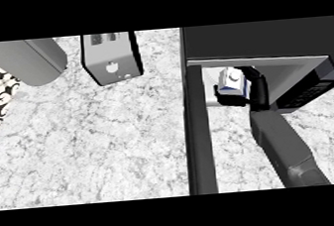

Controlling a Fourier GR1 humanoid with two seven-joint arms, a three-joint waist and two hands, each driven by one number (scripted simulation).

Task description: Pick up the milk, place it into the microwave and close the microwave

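The small white milk carton with a blue panel point(233, 79) is sitting just inside the mouth of the dark grey box-shaped microwave point(267, 40), its black fingers curled round it: my right robot hand point(250, 89) is holding the carton at the cavity's threshold. I am steering the grey forearm in from the lower right, past the microwave's long dark door point(199, 132), which is standing wide open to the left of the arm. To do this step well, I am judging that the carton should go deeper and settle upright on the cavity floor before the fingers uncurl, and that the arm should come straight back out so it clears the door. My left robot hand is not showing. Farther left on the pale speckled stone counter point(91, 141), a grey toaster point(110, 57) is standing well apart.
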